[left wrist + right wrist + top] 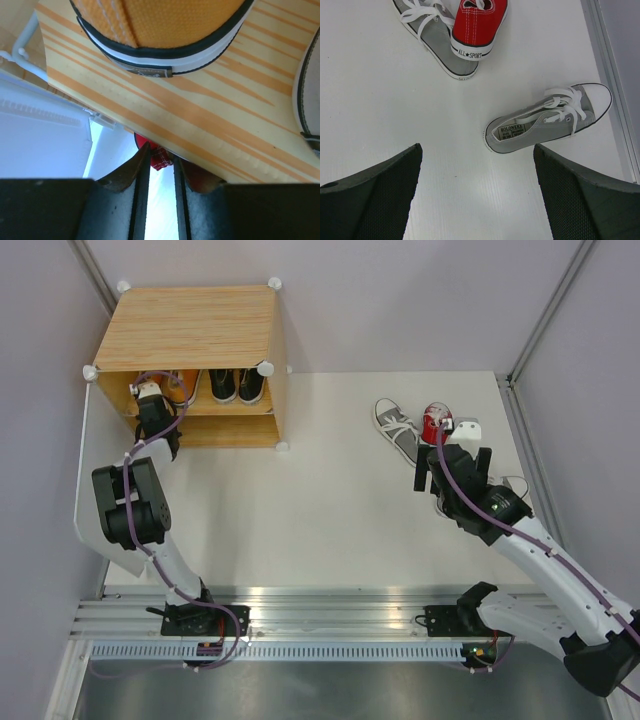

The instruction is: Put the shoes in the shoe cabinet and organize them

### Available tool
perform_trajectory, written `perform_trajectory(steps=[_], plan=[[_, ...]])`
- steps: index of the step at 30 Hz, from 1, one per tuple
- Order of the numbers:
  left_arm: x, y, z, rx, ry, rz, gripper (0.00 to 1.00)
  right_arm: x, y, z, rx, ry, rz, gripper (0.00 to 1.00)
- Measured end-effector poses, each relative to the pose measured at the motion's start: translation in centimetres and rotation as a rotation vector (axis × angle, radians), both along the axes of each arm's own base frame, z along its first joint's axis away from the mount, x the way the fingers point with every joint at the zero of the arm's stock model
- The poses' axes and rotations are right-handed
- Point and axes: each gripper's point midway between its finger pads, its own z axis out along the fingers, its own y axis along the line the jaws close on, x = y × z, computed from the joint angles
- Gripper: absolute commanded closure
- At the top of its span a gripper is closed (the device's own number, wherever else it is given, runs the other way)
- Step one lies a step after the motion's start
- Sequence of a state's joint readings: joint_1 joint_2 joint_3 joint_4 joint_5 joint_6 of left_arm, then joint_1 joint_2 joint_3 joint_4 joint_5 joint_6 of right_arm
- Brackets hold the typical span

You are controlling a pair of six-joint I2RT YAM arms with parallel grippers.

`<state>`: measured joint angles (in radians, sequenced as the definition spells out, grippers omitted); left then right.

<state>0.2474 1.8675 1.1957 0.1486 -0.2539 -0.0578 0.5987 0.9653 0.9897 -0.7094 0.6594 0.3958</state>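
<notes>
The left gripper [159, 165] reaches into the shoe cabinet [190, 325], jaws drawn almost together with only a slit between. An orange shoe [165, 20] sits just ahead on the shelf [200, 105]. The right gripper [477, 190] hangs wide open over the table [380, 100], with a grey shoe [547, 120] just ahead and a red shoe [477, 25] farther ahead.

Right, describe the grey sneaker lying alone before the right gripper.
The grey sneaker looks like canvas, with white laces, white toe cap, a dark-lined white sole and a printed insole label. It sits upright on the white table, toe toward the table's right edge, touching nothing else, just ahead of the open right gripper.
</notes>
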Motion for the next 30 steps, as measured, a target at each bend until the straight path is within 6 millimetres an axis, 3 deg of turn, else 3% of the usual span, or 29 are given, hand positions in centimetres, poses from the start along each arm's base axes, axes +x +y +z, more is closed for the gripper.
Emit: perform_trajectory(steps=[7, 16, 24, 30], plan=[[-0.8, -0.4, 0.6, -0.014, -0.013, 0.008, 0.62, 0.1, 0.1, -0.2, -0.004, 0.006, -0.001, 0.04], [-2.5, -1.0, 0.0, -0.042, 0.028, 0.023, 0.67, 0.2, 0.1, -0.2, 0.001, -0.001, -0.001, 0.05], [-1.3, -0.7, -1.4, -0.064, 0.085, 0.031, 0.67, 0.2, -0.1, -0.5, -0.002, 0.002, -0.006, 0.04], [-1.5, -0.5, -1.7, -0.068, 0.129, 0.042, 0.67, 0.2, -0.1, -0.5, -0.002, 0.001, -0.007, 0.05]])
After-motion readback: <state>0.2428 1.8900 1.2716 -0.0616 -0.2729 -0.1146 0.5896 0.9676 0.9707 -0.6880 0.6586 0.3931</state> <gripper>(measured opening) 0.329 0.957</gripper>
